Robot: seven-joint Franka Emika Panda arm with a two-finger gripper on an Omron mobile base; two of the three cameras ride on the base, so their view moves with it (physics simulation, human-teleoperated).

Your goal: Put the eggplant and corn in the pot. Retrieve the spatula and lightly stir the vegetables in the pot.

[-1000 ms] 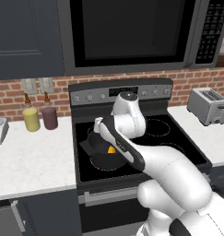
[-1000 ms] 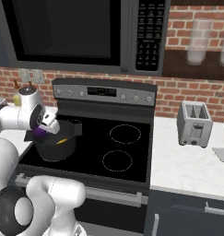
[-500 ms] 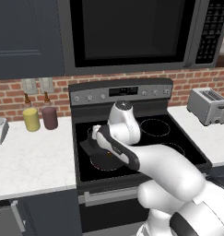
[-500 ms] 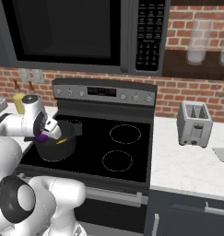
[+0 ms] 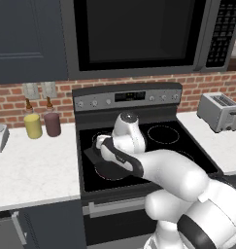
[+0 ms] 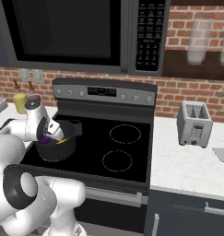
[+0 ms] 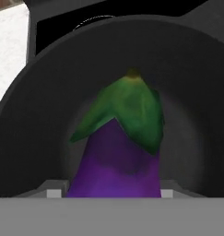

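Note:
My gripper is shut on the eggplant, a glossy purple vegetable with a green cap. It points down into the dark round pot, whose wall rings the eggplant. In the right base view the gripper holds the eggplant just inside the pot on the stove's front left burner. A small yellow-orange piece, the corn, lies beside it within the pot's rim. In the left base view the hand covers most of the pot. The spatula is out of view.
A yellow jar and a maroon jar stand on the left counter by the brick wall. A toaster sits on the right counter. The microwave hangs above the stove.
The arm has swung slightly and brought the eggplant a little lower into the pot. The grip is the same.

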